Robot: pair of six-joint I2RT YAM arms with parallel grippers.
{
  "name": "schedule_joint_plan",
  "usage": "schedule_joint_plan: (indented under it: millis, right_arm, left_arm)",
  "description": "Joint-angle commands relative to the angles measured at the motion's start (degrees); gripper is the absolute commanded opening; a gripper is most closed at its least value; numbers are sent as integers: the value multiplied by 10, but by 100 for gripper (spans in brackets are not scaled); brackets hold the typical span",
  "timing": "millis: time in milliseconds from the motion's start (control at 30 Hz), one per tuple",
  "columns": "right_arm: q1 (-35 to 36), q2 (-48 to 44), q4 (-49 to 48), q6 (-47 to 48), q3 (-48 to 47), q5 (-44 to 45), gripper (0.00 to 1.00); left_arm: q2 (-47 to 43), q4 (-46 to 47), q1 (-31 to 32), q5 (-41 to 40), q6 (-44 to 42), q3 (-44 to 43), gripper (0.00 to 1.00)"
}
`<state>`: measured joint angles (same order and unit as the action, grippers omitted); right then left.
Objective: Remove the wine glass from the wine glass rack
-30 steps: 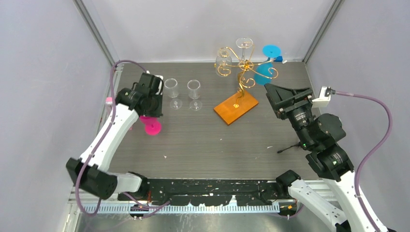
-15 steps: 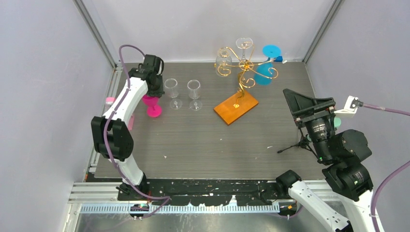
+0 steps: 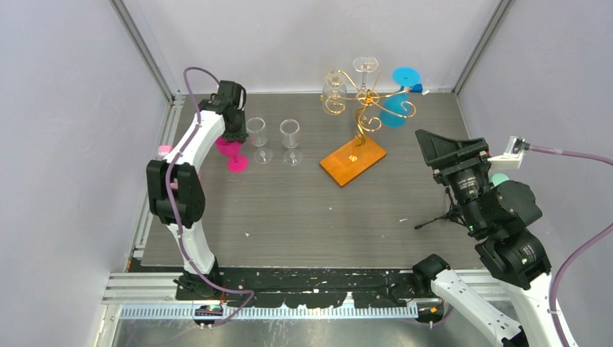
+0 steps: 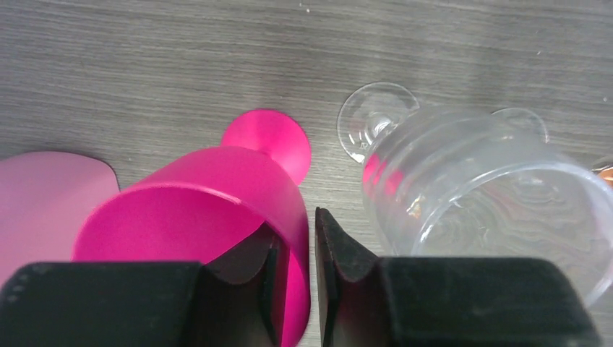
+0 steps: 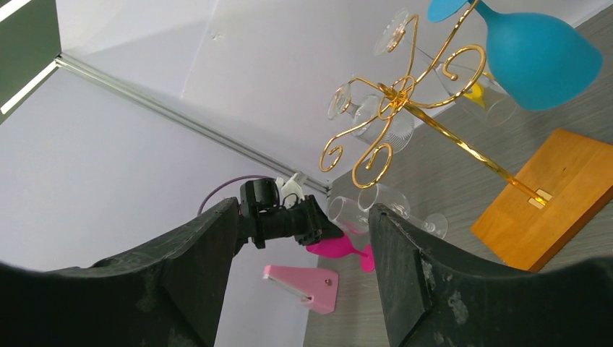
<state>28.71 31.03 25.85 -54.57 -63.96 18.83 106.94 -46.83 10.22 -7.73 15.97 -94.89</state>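
Note:
The wine glass rack [image 3: 366,108], gold wire on an orange base [image 3: 353,160], stands at the back with a blue wine glass [image 3: 394,112] and clear ones [image 3: 334,88] hanging upside down. A pink wine glass [image 3: 230,150] stands upright on the table left of two clear glasses [image 3: 256,134]. My left gripper [image 3: 233,134] straddles its rim. In the left wrist view one finger is inside the pink cup [image 4: 217,188] and the other just outside, with a thin gap to the wall; the gripper [image 4: 296,220] is barely open. My right gripper [image 3: 442,147] hangs open and empty, right of the rack.
A pink block [image 3: 163,150] lies at the table's left edge, close to the pink glass. A small black tripod [image 3: 437,217] stands under the right arm. The clear glass [image 4: 491,188] stands right beside my left fingers.
The left arm carried the pink glass back and set it upright beside the clear glasses, then its jaws loosened slightly. The right arm drew back from the rack toward the right.

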Motion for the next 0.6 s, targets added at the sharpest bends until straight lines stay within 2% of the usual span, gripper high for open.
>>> schedule_joint_plan:
  millis: [0, 200, 367, 467, 567]
  right_arm:
    - [-1, 17, -10, 11, -21, 17, 71]
    - [-1, 22, -10, 15, -25, 12, 71]
    - [-1, 16, -8, 17, -27, 16, 71]
    - [-2, 20, 8, 26, -40, 22, 71]
    - [-1, 55, 41, 50, -68, 9, 74]
  left_arm:
    - [-2, 12, -7, -4, -7, -40, 27]
    - [-40, -21, -7, -39, -13, -77, 40]
    - [-90, -52, -7, -47, -16, -91, 47]
    - [-141, -57, -7, -25, -16, -85, 54]
    - [-202, -45, -7, 19, -14, -62, 68]
